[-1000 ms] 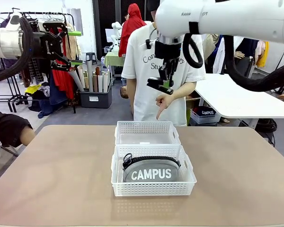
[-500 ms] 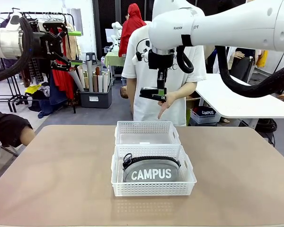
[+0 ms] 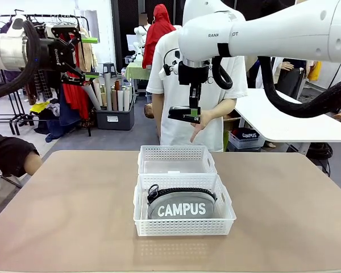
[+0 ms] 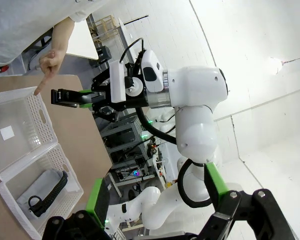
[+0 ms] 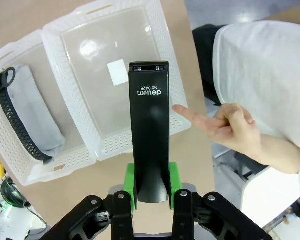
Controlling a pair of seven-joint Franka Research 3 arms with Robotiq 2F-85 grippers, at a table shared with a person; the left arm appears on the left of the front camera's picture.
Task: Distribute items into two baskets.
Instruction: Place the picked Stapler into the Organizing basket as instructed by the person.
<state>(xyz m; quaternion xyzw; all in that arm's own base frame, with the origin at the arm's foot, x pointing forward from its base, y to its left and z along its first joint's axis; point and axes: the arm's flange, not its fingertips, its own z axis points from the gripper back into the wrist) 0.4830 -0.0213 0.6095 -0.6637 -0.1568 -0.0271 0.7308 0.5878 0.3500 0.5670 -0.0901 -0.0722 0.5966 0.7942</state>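
My right gripper (image 3: 192, 112) is shut on the black stapler (image 3: 181, 114), holding it level in the air above the far side of the empty far basket (image 3: 176, 153). The right wrist view looks down the stapler (image 5: 150, 125) between my right gripper's (image 5: 151, 187) green pads, with that basket's rim (image 5: 166, 52) below. The grey CAMPUS pouch (image 3: 181, 207) lies in the near basket (image 3: 182, 227), and the pouch (image 5: 34, 112) lies there too from above. My left gripper (image 3: 91, 57) stands open and high at the far left, with nothing between the pads of this gripper (image 4: 157, 195).
A person in a white shirt stands at the far edge, one hand (image 3: 200, 120) pointing a finger down toward the far basket, close to the stapler. Bare tan tabletop (image 3: 74, 210) lies on both sides of the baskets. A white table (image 3: 284, 119) stands behind at right.
My right gripper has moved left and slightly down with the stapler, turning it from tilted to level. The left arm, baskets and pouch have not moved.
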